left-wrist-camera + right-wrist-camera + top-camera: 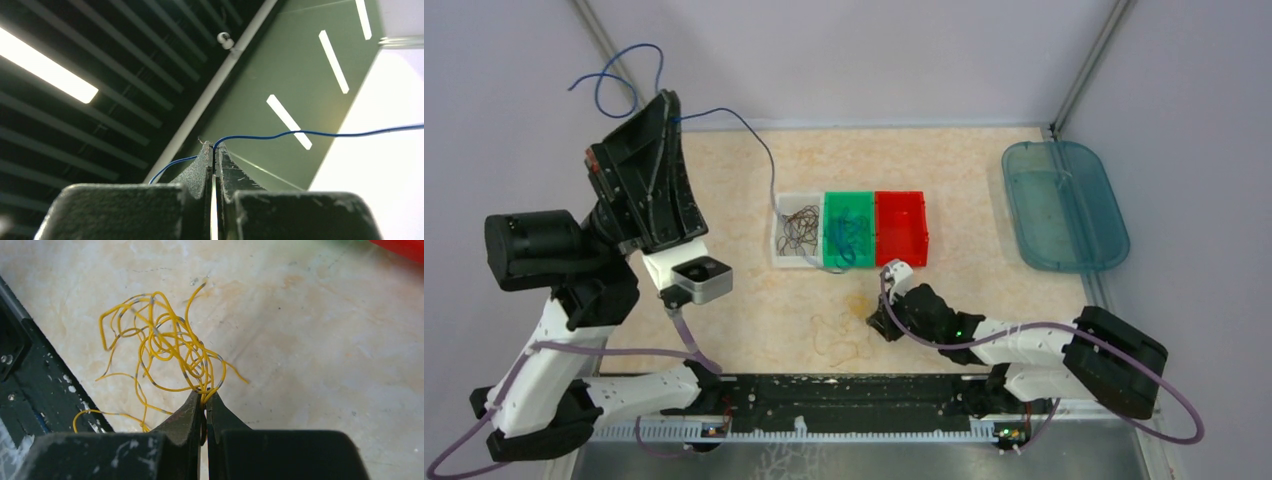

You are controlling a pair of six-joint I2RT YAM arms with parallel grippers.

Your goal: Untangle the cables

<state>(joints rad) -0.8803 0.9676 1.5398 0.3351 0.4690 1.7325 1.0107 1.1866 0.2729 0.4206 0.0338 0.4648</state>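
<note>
Left claw (pixel 214 150): I hold it raised high, tips upward, pinched on the blue wire (pixel 310 132).
Right claw (pixel 204 399): I hold it low over the tabletop (pixel 325 340), clamped on the yellow tangle (pixel 160 345).

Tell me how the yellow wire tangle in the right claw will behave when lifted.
Probably floppy: the yellow wires are very thin and lie in loose curls, so they should dangle from the right claw. Likely very light. The loops interlock, so the whole tangle may rise together.
</note>
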